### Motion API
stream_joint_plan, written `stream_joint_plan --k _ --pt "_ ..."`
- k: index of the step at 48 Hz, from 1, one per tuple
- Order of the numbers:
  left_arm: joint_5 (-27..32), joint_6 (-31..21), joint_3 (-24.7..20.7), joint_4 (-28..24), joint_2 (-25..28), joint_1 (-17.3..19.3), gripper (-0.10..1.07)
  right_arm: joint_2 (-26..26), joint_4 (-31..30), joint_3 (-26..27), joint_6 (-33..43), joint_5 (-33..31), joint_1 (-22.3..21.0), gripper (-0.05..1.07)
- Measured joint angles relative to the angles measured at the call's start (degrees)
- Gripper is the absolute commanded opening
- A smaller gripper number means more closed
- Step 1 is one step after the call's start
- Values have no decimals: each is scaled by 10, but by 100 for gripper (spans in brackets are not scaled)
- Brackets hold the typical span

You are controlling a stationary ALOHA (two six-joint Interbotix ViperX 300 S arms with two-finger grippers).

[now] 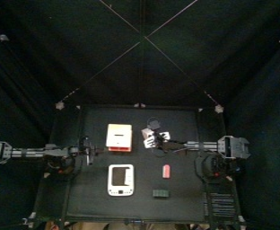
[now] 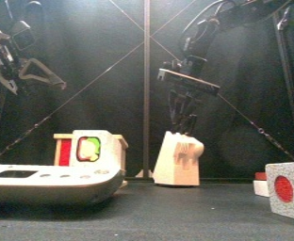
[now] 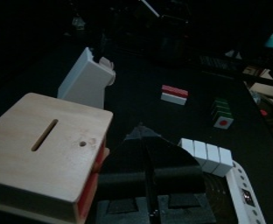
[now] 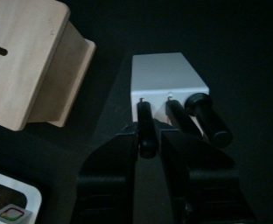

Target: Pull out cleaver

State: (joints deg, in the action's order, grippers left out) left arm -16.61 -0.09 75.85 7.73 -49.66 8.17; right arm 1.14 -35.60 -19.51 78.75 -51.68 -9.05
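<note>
White knife block (image 4: 164,77) stands near the middle of the black counter (image 2: 200,221), with 3 dark handles rising from its slots in my right wrist view. The right claw (image 4: 152,133) hangs directly over the block, its jaws clenched on the thin end handle (image 4: 146,112), which I take for the cleaver; I cannot see the blade, which is sunk in the block. From the front, the handles (image 2: 177,122) point up and lean slightly.

1 wooden box (image 3: 48,149) with a slot in its top sits beside the block, red showing on its front (image 2: 82,147).

1 white scale (image 2: 42,180) lies nearest the front edge.

The left claw (image 2: 14,64) hangs raised at the left, shut and empty.
</note>
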Motion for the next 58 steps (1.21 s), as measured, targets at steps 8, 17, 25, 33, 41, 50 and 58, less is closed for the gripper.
stream_joint_plan --k 8,17,25,33,41,50,58 --pt "0 -1 0 0 0 0 0 0 -1 2 1 -4 0 59" --pt "-1 0 0 0 0 1 0 0 0 6 0 -9 0 59" --pt "0 0 1 0 0 1 0 0 0 11 0 -18 0 59" --pt "0 0 0 0 0 1 0 -1 -2 21 0 -33 0 59" --pt "0 0 1 0 0 1 0 -1 -4 29 0 -43 3 59" --pt "0 0 1 0 0 1 0 -1 -4 37 0 -63 8 59" --pt "-1 0 1 0 0 1 0 -1 -6 42 1 -69 14 59"
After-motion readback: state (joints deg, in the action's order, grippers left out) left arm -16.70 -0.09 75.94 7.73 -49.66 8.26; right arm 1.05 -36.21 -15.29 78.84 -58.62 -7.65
